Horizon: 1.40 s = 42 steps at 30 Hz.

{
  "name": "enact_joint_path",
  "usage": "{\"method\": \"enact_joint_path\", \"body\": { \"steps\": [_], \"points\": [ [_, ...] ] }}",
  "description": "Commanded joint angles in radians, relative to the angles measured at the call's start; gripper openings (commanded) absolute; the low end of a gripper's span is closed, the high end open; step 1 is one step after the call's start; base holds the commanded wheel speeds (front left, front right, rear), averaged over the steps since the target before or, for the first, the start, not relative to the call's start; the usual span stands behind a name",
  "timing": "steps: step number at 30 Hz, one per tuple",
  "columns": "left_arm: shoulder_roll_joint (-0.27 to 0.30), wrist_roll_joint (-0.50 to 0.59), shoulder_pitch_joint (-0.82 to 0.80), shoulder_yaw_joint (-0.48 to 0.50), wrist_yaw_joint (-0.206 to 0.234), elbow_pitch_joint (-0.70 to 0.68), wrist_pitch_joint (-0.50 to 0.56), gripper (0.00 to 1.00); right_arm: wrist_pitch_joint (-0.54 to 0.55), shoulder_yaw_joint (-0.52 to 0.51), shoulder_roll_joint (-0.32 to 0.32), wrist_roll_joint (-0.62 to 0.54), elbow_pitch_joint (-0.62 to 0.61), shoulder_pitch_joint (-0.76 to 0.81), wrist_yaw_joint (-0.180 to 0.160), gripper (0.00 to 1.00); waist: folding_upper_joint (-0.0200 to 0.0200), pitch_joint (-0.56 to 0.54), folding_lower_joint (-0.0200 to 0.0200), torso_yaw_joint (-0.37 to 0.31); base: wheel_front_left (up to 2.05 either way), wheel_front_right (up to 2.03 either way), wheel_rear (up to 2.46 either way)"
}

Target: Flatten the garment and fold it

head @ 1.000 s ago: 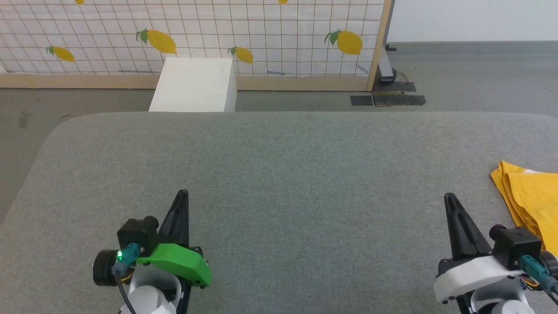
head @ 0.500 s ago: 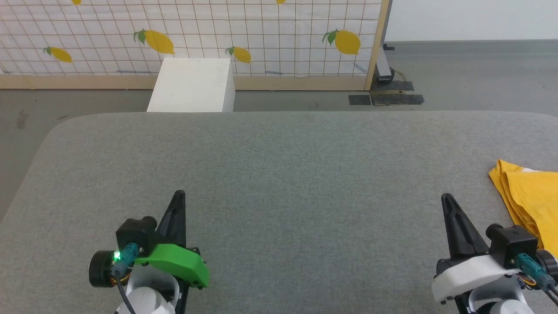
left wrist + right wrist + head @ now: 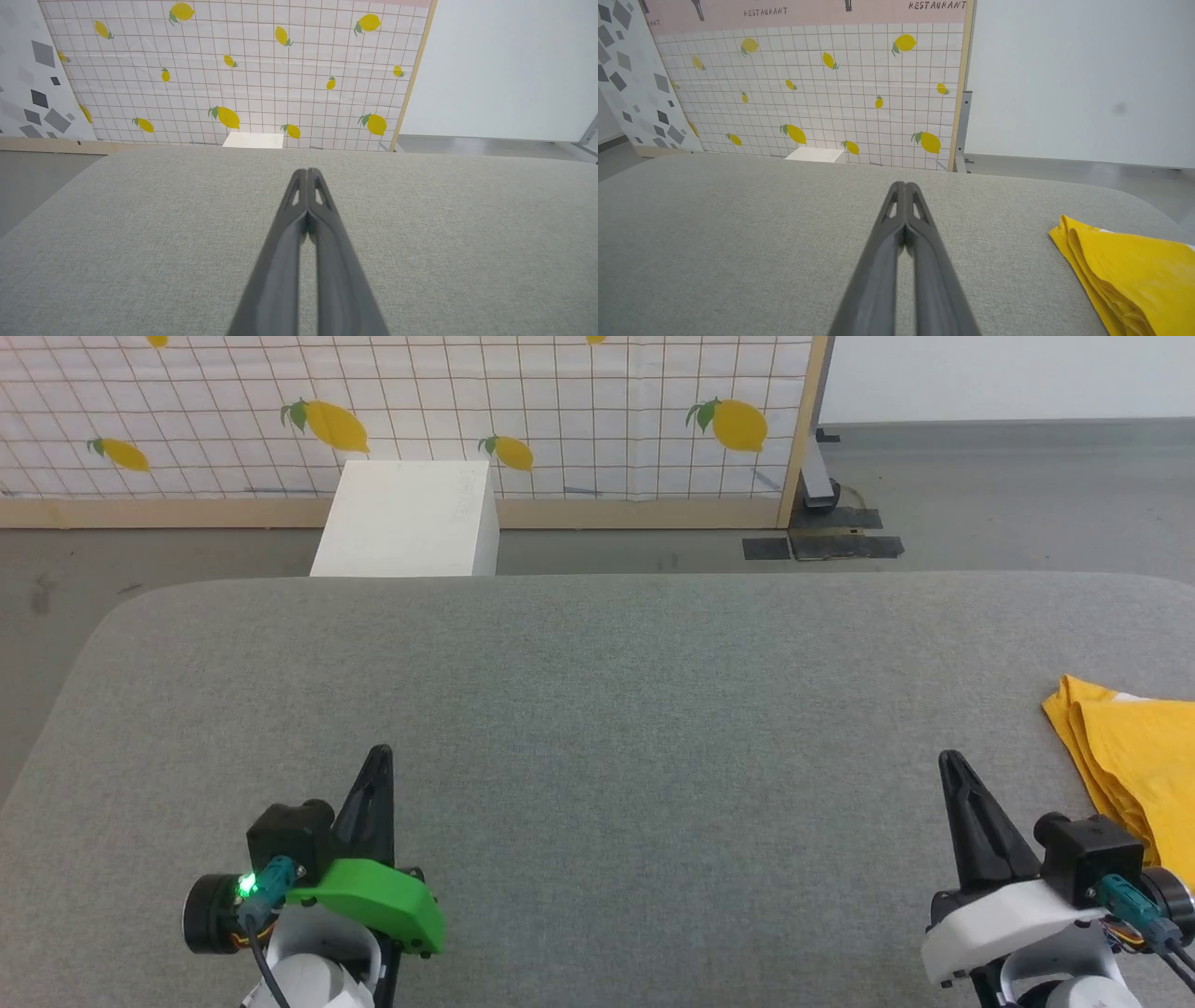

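Note:
The yellow garment [image 3: 1134, 761] lies folded in layers at the right edge of the grey padded table [image 3: 607, 709], partly cut off by the frame; a sliver of white shows at its top. In the right wrist view the garment [image 3: 1134, 270] sits to the lower right of the fingers. My right gripper [image 3: 948, 765] is shut and empty, a short way left of the garment and apart from it; its tips [image 3: 904, 186] touch. My left gripper [image 3: 378, 756] rests at the lower left, shut with nothing in it [image 3: 307, 173].
A white box [image 3: 406, 518] stands on the floor behind the table's far edge. A lemon-print panel [image 3: 420, 411] with a wooden frame closes the back. Grey floor [image 3: 1008, 495] stretches to the right.
The whole head picture has shifted slightly left and down, so the camera moved. Both grippers and the garment keep their places on the table.

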Motion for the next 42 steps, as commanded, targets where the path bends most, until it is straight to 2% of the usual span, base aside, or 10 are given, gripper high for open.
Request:
{"method": "enact_joint_path", "body": {
  "steps": [1,42],
  "points": [
    [-0.003,0.018,0.019,0.005,0.008,-0.01,0.005,0.0,0.006,0.003,0.001,-0.012,-0.008,-0.009,-0.001,0.0,0.0,0.0,0.0,-0.001,0.0,0.0,0.0],
    [-0.005,0.099,0.068,0.031,0.041,-0.124,0.101,0.0,0.067,0.026,0.002,-0.045,-0.03,-0.017,-0.001,0.0,0.0,0.003,0.0,-0.02,0.0,0.0,0.0]
  ]
}}
